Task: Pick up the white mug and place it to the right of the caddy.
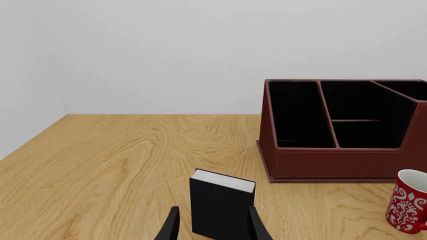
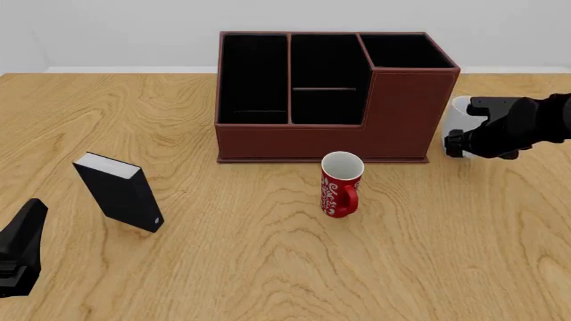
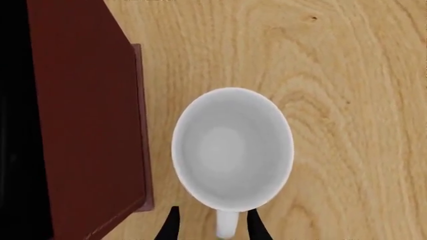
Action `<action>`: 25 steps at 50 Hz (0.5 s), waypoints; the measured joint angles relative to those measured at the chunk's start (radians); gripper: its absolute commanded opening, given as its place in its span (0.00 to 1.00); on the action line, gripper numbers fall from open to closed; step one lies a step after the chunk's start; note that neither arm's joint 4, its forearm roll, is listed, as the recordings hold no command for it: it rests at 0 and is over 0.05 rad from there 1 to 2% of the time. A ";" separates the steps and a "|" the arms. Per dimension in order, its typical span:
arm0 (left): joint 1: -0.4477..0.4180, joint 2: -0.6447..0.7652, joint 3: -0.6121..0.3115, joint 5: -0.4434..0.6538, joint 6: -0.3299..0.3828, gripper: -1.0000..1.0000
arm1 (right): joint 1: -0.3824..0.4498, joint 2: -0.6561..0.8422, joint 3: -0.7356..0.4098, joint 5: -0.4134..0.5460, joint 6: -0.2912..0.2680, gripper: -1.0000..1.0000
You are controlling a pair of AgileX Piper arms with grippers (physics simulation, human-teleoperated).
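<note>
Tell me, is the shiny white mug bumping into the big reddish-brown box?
Apart. The right wrist view shows wood grain between the glossy white ceramic mug and the reddish-brown caddy.

The left arm sits low at the near left side of the table. Its gripper (image 2: 20,249) is dark and points forward over the wood. In the left wrist view its two black fingers (image 1: 171,226) stand apart with a gap between them.

The right arm comes in from the right side, far out over the table. Its gripper (image 2: 464,137) points down. In the right wrist view its two finger tips (image 3: 255,226) are spread apart too.
</note>
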 measured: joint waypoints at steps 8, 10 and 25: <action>0.000 0.000 0.000 0.000 0.000 1.00 | 0.005 -0.022 0.015 0.000 0.009 1.00; 0.000 0.000 0.000 0.000 0.000 1.00 | 0.005 -0.028 0.020 0.000 0.011 1.00; 0.000 0.000 0.000 0.000 0.000 1.00 | 0.002 -0.063 0.053 -0.010 0.017 1.00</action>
